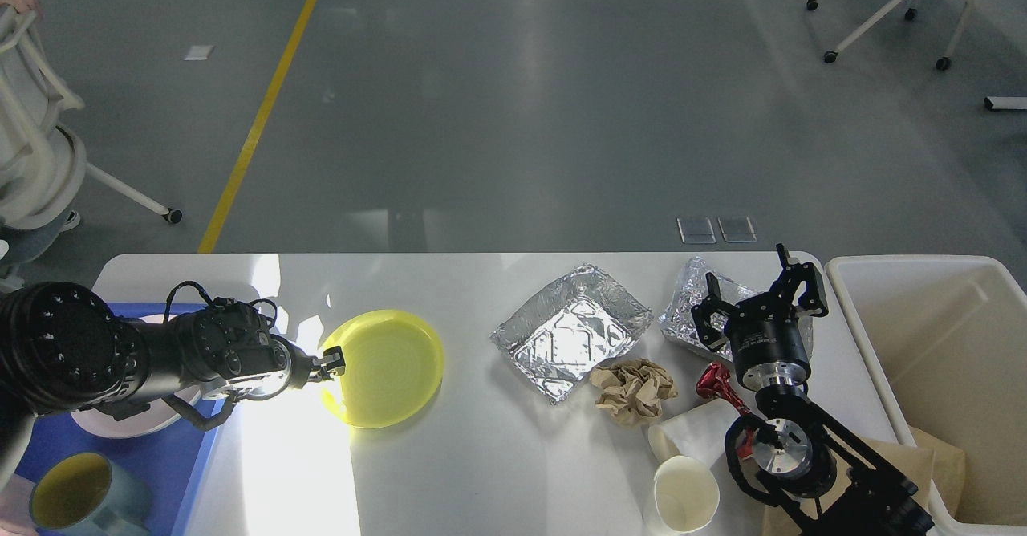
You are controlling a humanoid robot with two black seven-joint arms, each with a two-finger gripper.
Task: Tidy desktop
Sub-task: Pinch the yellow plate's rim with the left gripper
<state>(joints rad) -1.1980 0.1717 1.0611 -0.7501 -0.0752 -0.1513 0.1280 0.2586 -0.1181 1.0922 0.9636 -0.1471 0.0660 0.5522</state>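
Observation:
The white desktop (497, 456) carries a yellow plate (393, 367) at centre left. My left gripper (329, 362) is at the plate's left rim, its fingertips over the edge; glare hides whether they clamp it. An open foil tray (571, 331) lies in the middle, with a brown crumpled paper ball (634, 387) in front of it. Crumpled foil (690, 299) lies at the back right. My right gripper (758, 295) hangs over that foil, open and empty. A red object (718, 383) and two paper cups, one upright (682, 496) and one lying (694, 432), sit by my right arm.
A cream bin (947, 343) stands off the table's right end, brown paper (907, 456) against its near wall. A blue tray (160, 456) at the near left holds a pink plate (120, 420) and a mug (76, 492). Office chairs stand on the floor beyond.

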